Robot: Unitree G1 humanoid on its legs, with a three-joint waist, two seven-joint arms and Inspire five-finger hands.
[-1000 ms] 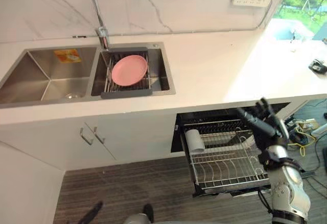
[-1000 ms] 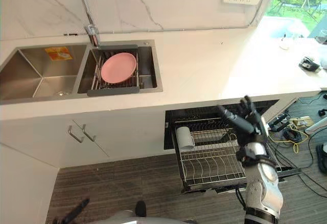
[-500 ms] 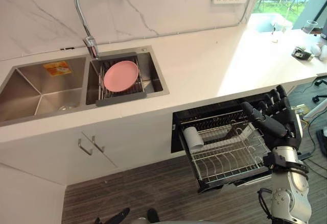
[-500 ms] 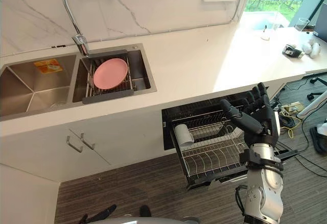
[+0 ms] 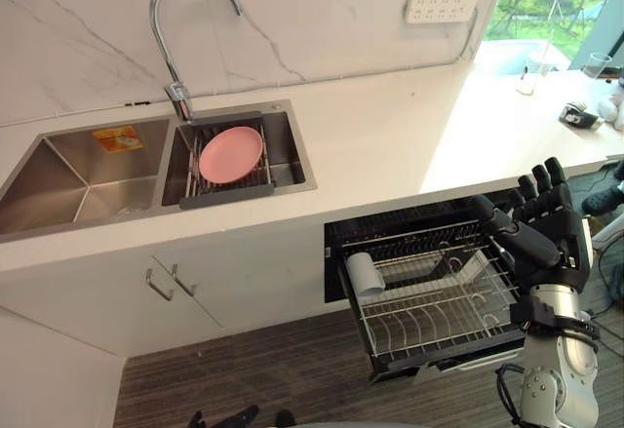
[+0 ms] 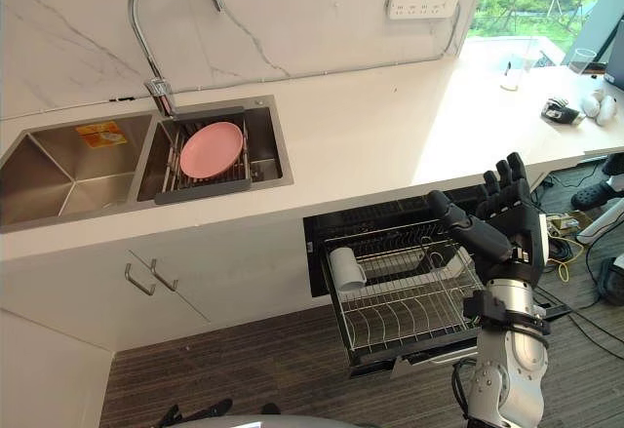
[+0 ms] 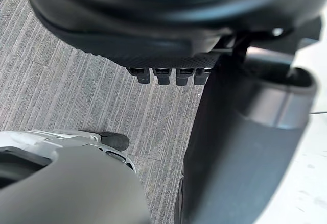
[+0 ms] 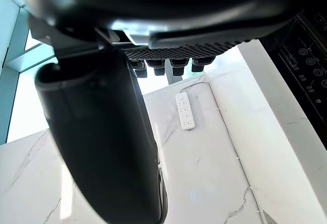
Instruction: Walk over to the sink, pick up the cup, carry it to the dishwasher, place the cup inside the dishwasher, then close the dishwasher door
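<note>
A white cup (image 5: 368,274) lies on its side at the left end of the wire rack (image 5: 441,303), which is pulled out of the dishwasher (image 5: 409,225) under the counter. My right hand (image 5: 542,231) is raised over the rack's right end, open, fingers straight and spread, holding nothing. It is a rack's width away from the cup. The right wrist view has its thumb (image 8: 102,147) and fingertips (image 8: 173,67) against the marble wall. My left hand (image 7: 168,45) hangs low over the striped floor, with its fingers (image 7: 168,76) relaxed and nothing in it.
A double sink (image 5: 88,170) is set in the white counter (image 5: 390,145), with a pink plate (image 5: 230,154) on a drain rack and a tall faucet (image 5: 180,19). Cabinet doors with handles (image 5: 171,282) lie left of the dishwasher. Small items (image 5: 580,114) sit at the counter's far right.
The whole view has shifted as the camera moved. My right hand has risen off the rack's right side and its fingers now point upward. The cup stays in the rack.
</note>
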